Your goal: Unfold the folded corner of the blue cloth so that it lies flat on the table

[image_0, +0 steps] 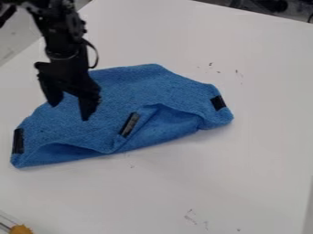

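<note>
I have the gripper point(71, 104) spread open and empty over the blue cloth point(128, 89), which lies rumpled on the white table point(245, 173), its near edge arched because the fabric bunches there, though I can't tell whether the tips touch it.

White tabletop point(263, 132), scattered dark marks point(191, 217), grey surface point(14, 38) beyond, dark objects point(269, 5) behind

Black robot arm point(56, 32) with a looped cable point(96, 55)
Black throughout, the arm has a knobbly, uneven upper outline; the thin dark cable bows out beside a rounded collar point(61, 55) with a greyish edge, and the black jaws are chunky, narrowing towards their tips.
</note>
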Robot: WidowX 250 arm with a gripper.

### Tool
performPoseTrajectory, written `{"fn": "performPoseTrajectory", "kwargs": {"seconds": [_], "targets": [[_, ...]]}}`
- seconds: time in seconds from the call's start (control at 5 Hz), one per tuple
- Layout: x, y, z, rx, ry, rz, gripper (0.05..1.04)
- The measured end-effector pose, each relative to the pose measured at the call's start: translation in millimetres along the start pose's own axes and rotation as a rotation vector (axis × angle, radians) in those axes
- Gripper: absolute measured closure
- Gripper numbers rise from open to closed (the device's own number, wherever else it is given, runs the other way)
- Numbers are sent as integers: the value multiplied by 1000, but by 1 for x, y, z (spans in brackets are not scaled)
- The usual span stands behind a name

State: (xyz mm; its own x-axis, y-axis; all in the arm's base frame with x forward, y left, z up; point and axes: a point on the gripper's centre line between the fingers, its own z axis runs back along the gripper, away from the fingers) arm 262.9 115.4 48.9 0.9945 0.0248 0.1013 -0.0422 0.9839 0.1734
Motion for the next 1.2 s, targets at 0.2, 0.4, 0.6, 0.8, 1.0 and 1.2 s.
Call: {"fn": "performPoseTrajectory", "kwargs": {"seconds": [0.2,0.4,0.6,0.8,1.0,1.2], "targets": [[6,-35,8,-30,30,-19,83],[5,-57,12,-18,54,23,83],[12,-72,14,-26,9,41,83],[18,-78,3,-57,-10,50,83],[19,-83,-8,-74,2,65,83],[18,-86,-18,-83,21,61,83]]}}
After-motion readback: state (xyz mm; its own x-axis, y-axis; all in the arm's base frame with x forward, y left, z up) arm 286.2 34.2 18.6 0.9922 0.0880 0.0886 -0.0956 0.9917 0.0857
